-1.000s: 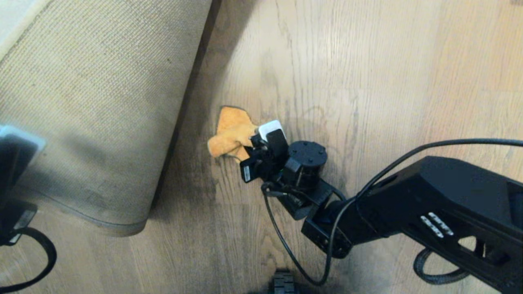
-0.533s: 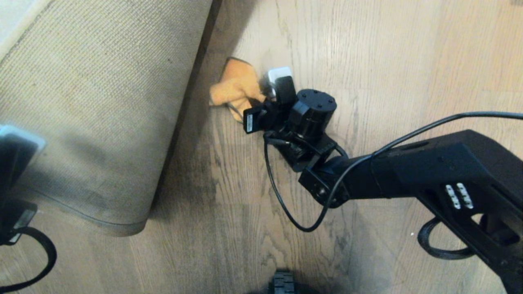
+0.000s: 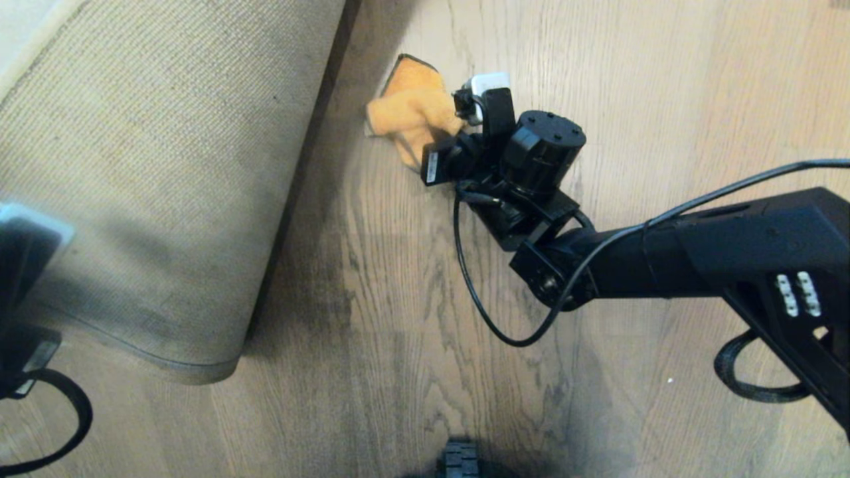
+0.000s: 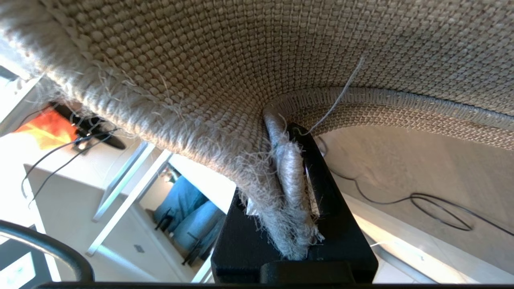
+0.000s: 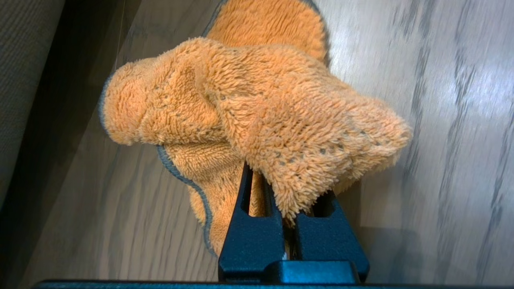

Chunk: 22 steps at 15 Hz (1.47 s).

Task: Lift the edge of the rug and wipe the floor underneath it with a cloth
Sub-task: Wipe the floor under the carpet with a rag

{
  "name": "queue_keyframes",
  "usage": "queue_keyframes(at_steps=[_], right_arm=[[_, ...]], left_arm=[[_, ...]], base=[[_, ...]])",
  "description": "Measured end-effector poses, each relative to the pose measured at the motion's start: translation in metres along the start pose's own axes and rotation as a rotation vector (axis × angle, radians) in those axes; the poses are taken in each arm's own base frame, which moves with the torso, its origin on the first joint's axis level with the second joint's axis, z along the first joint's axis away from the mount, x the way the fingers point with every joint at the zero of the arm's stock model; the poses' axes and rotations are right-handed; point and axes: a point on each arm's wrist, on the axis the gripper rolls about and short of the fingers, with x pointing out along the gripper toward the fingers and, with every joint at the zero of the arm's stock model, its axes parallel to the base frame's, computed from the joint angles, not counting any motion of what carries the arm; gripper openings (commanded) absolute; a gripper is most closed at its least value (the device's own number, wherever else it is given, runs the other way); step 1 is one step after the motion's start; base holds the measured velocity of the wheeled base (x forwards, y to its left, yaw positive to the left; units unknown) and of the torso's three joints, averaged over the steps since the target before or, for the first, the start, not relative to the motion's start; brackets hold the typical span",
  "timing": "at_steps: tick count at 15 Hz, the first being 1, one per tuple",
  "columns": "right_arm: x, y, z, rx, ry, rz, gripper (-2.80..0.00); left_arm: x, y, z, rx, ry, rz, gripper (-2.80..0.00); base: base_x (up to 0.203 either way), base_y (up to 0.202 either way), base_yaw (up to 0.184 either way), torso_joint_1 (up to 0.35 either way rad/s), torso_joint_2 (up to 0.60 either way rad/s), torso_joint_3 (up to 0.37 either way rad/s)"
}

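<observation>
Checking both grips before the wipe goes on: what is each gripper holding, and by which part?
The left gripper pinches the rug edge at its frayed border. The right gripper clamps the cloth by a bunched fold.

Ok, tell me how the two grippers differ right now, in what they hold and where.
The left gripper pinches the rug edge, holding it lifted; the right gripper clamps the cloth. The left sits at the head view's left margin; the right reaches out over the floor beside the rug. Both are shut.
</observation>
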Motion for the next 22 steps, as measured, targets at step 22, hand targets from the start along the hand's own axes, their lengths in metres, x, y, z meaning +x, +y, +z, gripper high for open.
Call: queue_keyframes(at_steps=[22], right_arm=[[-0.151, 0.097, -0.137, -0.098, 0.488, 0.318, -2.80]], left_arm=[[0.000, -0.002, -0.002, 0.011, 0.002, -0.010, -2.80]], base=[[0.000, 0.000, 0.000, 0.000, 0.00, 0.000]])
